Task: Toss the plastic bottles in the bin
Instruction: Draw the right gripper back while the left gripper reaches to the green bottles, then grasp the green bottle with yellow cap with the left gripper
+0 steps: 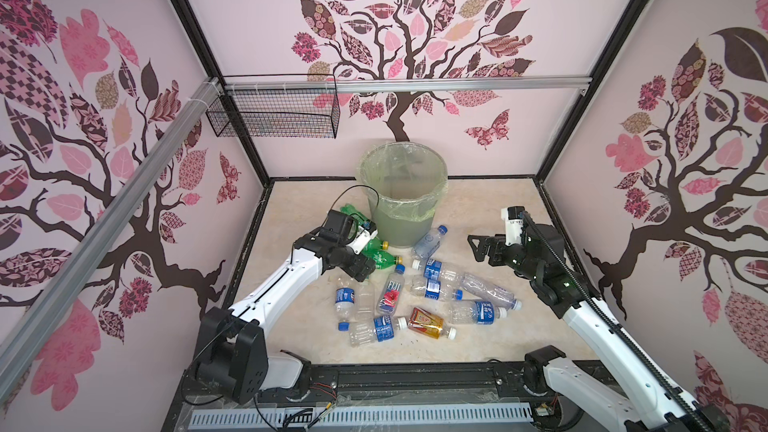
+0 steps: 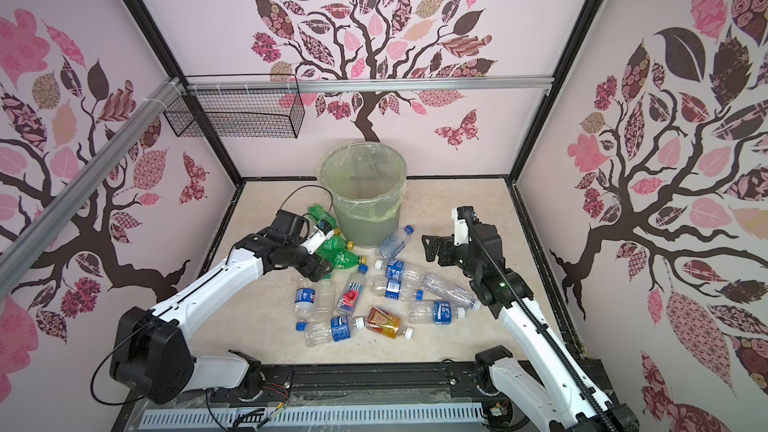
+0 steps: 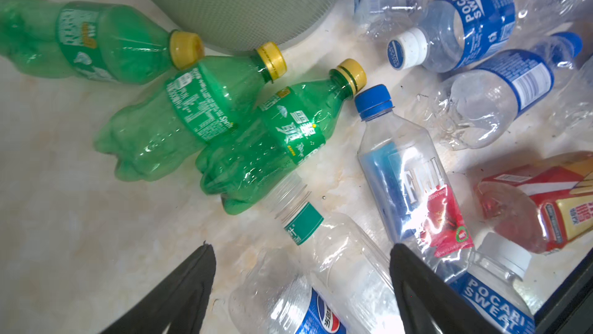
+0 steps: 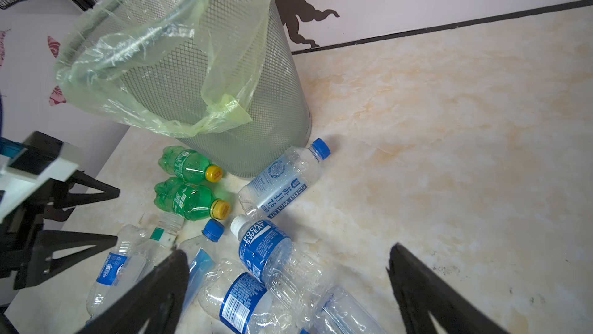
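Bright, even light, with soft shadows beside the bottles [image 4: 279, 184] on the tabletop [image 4: 449, 123]. Clear plastic glints. Both top views stretch at their edges; wrist views blur slightly up close.

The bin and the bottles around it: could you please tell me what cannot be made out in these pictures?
- Inside of the bin: in both top views, hazed by its liner; contents unclear.
- Farthest green bottle: in both top views, partly behind the left arm.
- Pepsi bottle: left wrist view, cut off by the picture's edge.
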You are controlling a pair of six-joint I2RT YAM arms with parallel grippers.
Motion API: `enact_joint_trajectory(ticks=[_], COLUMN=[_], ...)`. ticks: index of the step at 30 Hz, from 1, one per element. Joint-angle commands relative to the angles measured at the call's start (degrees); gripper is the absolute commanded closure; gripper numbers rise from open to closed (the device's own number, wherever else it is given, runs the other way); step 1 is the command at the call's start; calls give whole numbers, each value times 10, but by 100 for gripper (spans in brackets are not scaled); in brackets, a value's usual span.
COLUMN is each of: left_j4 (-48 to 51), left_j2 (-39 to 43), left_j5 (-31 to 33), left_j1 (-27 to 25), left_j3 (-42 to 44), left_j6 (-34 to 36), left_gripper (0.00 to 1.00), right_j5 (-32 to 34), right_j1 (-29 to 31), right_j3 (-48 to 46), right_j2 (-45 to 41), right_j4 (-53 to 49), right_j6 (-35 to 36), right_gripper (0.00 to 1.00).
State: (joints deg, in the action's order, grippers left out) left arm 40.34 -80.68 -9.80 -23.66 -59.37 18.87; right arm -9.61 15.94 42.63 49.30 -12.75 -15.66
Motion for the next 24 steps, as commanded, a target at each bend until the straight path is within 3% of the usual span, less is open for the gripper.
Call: enact_joint_trajectory(ticks=[1, 11, 24], left_j4=[-21, -114, -165], left_j2=[-30, -88, -179], left_j5=[24, 47, 64], left_j1=[-13, -39, -39], left_j3=[-32, -19, -51], left_j6=[56, 144, 178], left_gripper=[15, 15, 18], right_j5=[5, -8, -22], right_j1=[-1, -1, -1], right_j3=[-3, -36, -51], right_j2=[-16, -42, -72], right_j4=[16, 30, 35], right_j6=[-5, -16, -18], right_gripper=[1, 0, 0])
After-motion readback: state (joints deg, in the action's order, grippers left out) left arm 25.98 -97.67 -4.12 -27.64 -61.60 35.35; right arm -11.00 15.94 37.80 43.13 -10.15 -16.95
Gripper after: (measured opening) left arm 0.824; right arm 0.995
